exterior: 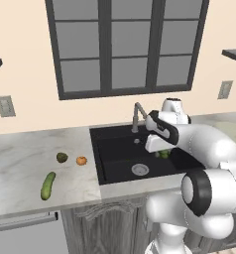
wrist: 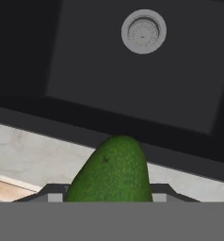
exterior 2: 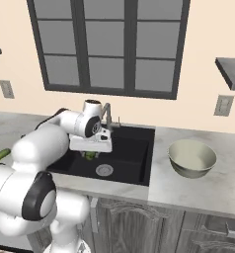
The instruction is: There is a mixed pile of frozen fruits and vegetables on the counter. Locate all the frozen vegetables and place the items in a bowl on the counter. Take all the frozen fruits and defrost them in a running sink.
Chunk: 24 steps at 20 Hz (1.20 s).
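One shiny, pebbled dark green piece sits clamped in the jaws of the gripper above the black rectangular sink, its round metal drain below.

On the counter left of the sink lie the cucumber, nearest the front edge, and behind it 2 balls side by side: the olive-brown ball left of the orange ball. The bowl stands right of the sink.
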Motion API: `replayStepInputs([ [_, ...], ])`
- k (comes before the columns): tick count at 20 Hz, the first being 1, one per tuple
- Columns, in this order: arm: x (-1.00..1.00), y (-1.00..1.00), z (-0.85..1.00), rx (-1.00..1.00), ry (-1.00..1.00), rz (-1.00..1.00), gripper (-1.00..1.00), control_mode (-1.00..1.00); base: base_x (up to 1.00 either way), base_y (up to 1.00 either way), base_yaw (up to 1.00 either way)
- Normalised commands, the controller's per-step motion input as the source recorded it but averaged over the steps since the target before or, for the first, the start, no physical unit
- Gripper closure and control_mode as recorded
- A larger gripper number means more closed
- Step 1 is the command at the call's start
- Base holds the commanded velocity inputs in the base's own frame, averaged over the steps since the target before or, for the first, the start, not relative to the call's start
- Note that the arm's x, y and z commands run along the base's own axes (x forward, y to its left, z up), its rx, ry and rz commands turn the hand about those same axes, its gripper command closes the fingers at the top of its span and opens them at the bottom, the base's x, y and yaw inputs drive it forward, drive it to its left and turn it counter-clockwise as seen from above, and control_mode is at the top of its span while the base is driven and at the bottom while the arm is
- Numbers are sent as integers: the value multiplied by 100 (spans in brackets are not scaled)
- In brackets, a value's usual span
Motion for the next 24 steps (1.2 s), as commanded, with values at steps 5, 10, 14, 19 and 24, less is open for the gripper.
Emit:
replayStepInputs([
  [5, -11, -38, 20, 0, -6, 2, 100, -100, 0, 0, 0],
  [10, -1, -36, 30, 0, -2, 3, 100, -100, 0, 0, 0],
  [14, -7, -42, 27, -2, -6, 5, 100, -100, 0, 0, 0],
  [19, -7, -47, 18, -9, -1, -2, 100, -100, 0, 0, 0],
  [24, -6, -38, 15, -9, 0, -7, 100, -100, 0, 0, 0],
])
